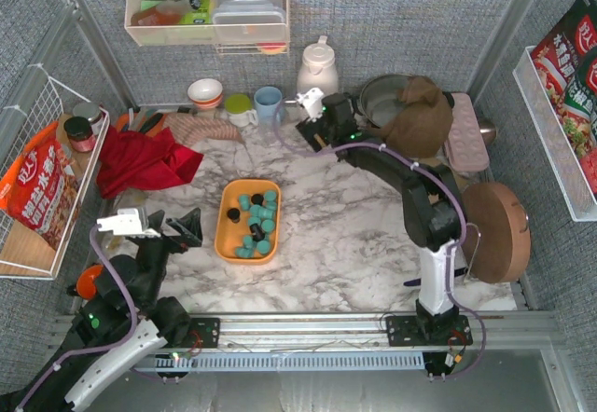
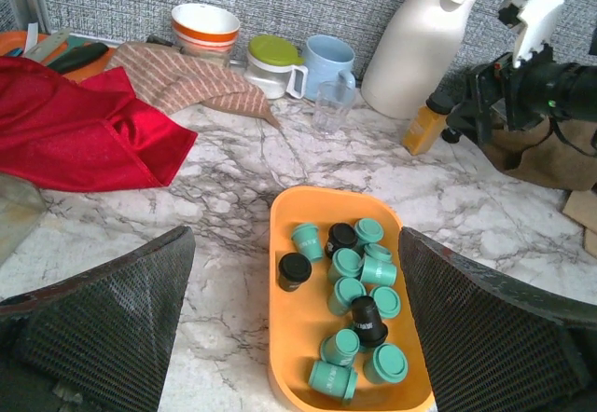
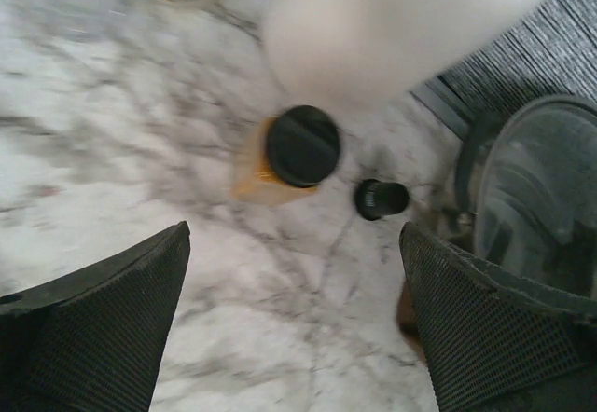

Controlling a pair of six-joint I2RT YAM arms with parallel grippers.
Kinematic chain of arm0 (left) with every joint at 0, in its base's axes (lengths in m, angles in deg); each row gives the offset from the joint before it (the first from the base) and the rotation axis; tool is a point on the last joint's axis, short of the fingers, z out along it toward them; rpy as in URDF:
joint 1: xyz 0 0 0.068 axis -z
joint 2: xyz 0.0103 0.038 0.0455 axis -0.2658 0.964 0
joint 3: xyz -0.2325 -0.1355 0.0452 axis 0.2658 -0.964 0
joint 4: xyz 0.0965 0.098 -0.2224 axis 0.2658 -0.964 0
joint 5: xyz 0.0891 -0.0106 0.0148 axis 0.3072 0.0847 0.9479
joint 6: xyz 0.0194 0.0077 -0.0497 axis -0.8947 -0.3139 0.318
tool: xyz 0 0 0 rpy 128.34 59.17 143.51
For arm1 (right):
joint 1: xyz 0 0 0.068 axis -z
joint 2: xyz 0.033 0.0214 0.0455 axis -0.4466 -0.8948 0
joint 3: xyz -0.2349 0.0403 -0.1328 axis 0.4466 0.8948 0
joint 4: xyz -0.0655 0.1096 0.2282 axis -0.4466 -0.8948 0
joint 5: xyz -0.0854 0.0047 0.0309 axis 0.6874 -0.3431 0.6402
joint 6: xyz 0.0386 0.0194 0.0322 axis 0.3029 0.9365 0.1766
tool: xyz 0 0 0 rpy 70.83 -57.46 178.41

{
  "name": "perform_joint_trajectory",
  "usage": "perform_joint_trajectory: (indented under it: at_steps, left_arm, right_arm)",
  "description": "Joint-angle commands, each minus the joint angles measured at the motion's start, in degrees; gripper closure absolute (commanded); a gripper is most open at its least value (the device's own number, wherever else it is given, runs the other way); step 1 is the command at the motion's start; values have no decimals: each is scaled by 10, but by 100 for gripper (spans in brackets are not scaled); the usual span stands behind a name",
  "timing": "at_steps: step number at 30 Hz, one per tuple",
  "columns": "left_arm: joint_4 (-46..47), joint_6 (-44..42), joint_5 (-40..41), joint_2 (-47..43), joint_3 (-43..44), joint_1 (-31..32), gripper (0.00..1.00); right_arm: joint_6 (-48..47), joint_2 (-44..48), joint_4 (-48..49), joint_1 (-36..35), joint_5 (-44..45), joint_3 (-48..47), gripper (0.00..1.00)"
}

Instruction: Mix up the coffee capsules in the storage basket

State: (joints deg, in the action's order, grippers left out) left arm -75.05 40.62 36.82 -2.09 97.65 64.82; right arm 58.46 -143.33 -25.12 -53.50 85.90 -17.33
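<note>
The orange storage basket point(image 1: 224, 228) lies mid-table, its rim point(image 2: 277, 244) ahead of the left wrist camera. Teal and black coffee capsules point(image 2: 359, 286) lie jumbled across most of it, also seen from above as capsules point(image 1: 256, 218). My left gripper point(image 1: 189, 228) hovers just left of the basket, open and empty; in the wrist view the left gripper point(image 2: 297, 237) straddles the basket. My right gripper point(image 1: 315, 130) is open at the back by the white jug, right gripper point(image 3: 294, 230) over bare marble. One black capsule point(image 3: 381, 198) lies on its side there.
An amber bottle with black cap point(image 3: 300, 146) stands by the white jug point(image 1: 317, 65). A red cloth point(image 1: 140, 160), bowl point(image 1: 205, 92), mugs point(image 1: 269, 104) and a clear cup point(image 2: 328, 109) line the back. A pot point(image 1: 382, 95), brown cloth point(image 1: 424, 114) and wooden lid point(image 1: 499, 230) sit right.
</note>
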Motion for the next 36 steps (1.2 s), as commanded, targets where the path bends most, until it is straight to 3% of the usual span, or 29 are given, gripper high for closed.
perform_joint_trajectory:
  at_steps: [1, 5, 9, 15, 20, 25, 36]
  left_arm:
    - [5, -4, 1, 4, -2, -2, 1]
    - [7, -6, 2, 6, -4, -2, 1]
    - [7, -8, 3, 14, -4, -4, 1]
    - [9, -10, -5, 29, -5, -10, 1]
    - [9, -10, -10, 31, -4, -13, 1]
    - [13, -10, -15, 27, -5, -14, 1]
    - [17, -11, -26, 13, -7, -15, 1]
  right_arm:
    - [-13, -63, -6, 64, 13, -72, 5]
    - [58, -96, 3, 106, 6, -102, 17]
    - [170, -105, 27, 115, 30, -95, 19]
    - [427, -155, -101, 114, 103, -189, 27]
    - [589, -177, -109, 113, 162, -190, 27]
    - [624, -224, -113, 116, 172, -236, 27]
    - [560, -301, -152, 126, 168, -330, 34]
